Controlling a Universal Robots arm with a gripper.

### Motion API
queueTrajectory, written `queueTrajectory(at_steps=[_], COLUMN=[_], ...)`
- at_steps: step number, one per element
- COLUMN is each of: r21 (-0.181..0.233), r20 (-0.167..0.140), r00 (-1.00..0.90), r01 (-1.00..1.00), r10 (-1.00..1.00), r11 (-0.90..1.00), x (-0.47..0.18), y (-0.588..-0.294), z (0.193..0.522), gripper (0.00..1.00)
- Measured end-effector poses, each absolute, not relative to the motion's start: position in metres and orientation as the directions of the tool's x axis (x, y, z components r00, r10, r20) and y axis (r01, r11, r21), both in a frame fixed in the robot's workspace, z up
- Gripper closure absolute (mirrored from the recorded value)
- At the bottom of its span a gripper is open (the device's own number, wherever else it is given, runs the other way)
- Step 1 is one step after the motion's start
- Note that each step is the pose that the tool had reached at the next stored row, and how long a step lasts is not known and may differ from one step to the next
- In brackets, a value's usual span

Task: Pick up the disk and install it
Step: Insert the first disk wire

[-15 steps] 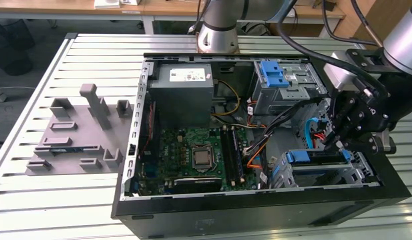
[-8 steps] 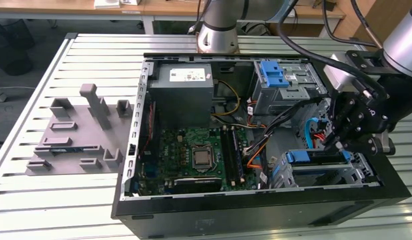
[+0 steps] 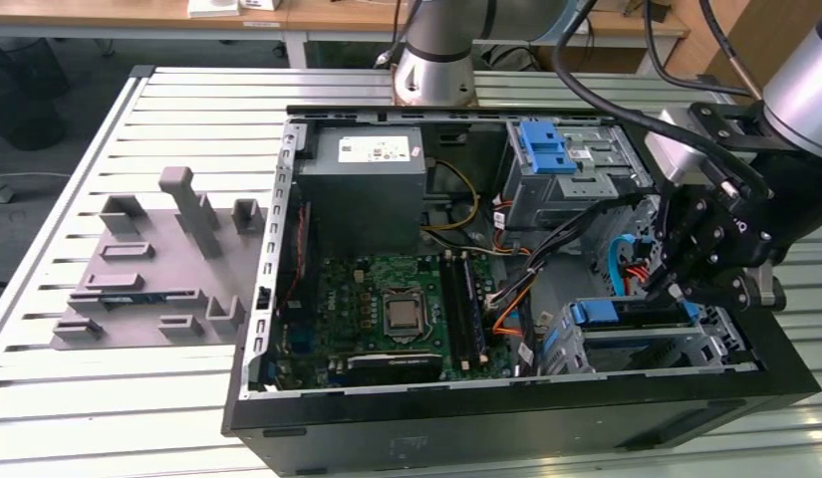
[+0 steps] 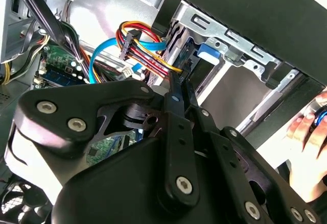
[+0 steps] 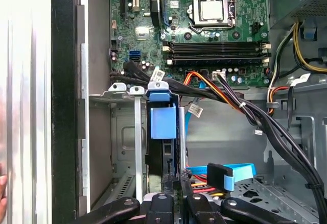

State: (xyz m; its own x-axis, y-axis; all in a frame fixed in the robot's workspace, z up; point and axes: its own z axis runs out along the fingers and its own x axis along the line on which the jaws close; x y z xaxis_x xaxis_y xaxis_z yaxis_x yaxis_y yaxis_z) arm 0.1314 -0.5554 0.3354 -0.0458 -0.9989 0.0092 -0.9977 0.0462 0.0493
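Disk (image 5: 162, 152): edge-on between the closed jaws of the gripper (image 5: 173, 183), partly seated in its bay slot (image 5: 130, 132) beyond the fingertips. Insertion step in hand (a judgement); next move demands straight, rail-aligned pressure. Motherboard (image 5: 204, 25) farthest.

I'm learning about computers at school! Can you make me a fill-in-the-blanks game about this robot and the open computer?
1. The pincer is over the open computer case at the exterior view's ____ side.
2. The disk stands in a metal bay with a ____ plastic tab.
3. The power supply box is ____ in colour.
4. The case rests on a ____ table.

Missing words: right; blue; grey; slatted
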Motion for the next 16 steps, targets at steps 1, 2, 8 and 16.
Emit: queueTrajectory(at_steps=[1,2,8,16], r21=[0.050,0.050,0.052,0.057], r20=[0.009,0.009,0.010,0.009], r00=[-0.046,-0.046,-0.046,-0.048], r01=[-0.998,-0.998,-0.998,-0.997], r10=[-0.999,-0.999,-0.999,-0.999], r11=[0.046,0.046,0.046,0.049], x=[0.1315,0.1316,0.1323,0.1338], y=[-0.5554,-0.5554,-0.5554,-0.5554], z=[0.3352,0.3350,0.3338,0.3334], gripper=[0.84,0.84,0.84,0.84])
